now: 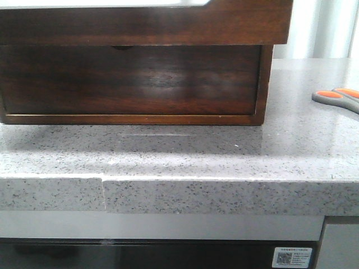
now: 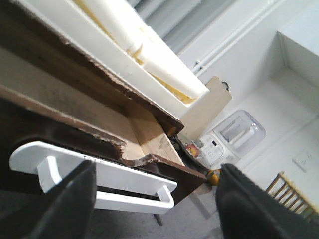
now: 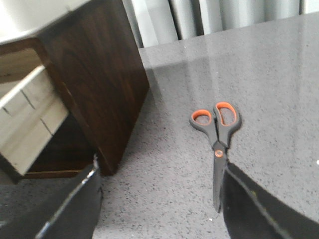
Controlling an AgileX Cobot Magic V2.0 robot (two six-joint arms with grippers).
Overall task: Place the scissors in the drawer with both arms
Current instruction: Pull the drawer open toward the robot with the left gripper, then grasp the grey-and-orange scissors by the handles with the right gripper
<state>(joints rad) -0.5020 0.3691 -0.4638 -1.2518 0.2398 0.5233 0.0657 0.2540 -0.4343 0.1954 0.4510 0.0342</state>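
The scissors lie flat on the grey counter at the far right, with grey loops lined in orange. In the right wrist view the scissors lie with the blades toward my right gripper. It is open, and its far-side finger is beside the blade tip. The dark brown drawer fills the left and middle, with a small notch at its top edge. A dark wooden band juts out above it. My left gripper is open and empty beside an opened wooden compartment with a light interior. Neither gripper shows in the front view.
The speckled grey counter ends in a front edge close to the camera. A white bar-shaped piece sits against the box near the left fingers. White items lie on the box top. The box's dark side wall stands left of the scissors.
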